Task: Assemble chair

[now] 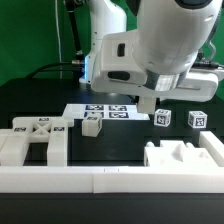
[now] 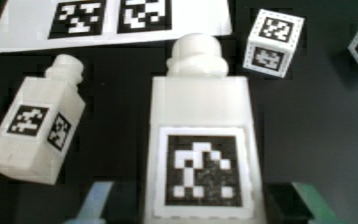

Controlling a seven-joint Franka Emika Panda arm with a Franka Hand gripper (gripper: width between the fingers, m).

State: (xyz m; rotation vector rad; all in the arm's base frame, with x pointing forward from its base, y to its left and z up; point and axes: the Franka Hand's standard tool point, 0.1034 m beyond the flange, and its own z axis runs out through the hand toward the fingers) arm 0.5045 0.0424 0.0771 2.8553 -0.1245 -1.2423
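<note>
My gripper (image 1: 148, 98) hangs over the middle of the table, shut on a white chair leg (image 2: 202, 120). That leg has a rounded peg at its far end and a tag on its upper face. In the wrist view its near end sits between my two fingers (image 2: 98, 202). A second loose leg (image 2: 43, 120) lies beside it on the black table, and it also shows in the exterior view as the loose leg (image 1: 92, 125). Two small tagged blocks (image 1: 163, 118) (image 1: 197, 120) stand at the exterior view's right. A large chair part (image 1: 35, 140) lies at the front left.
The marker board (image 1: 100, 110) lies flat just behind the loose leg. A notched white chair part (image 1: 185, 155) sits at the exterior view's front right. A long low white border rail (image 1: 110, 182) runs along the front edge.
</note>
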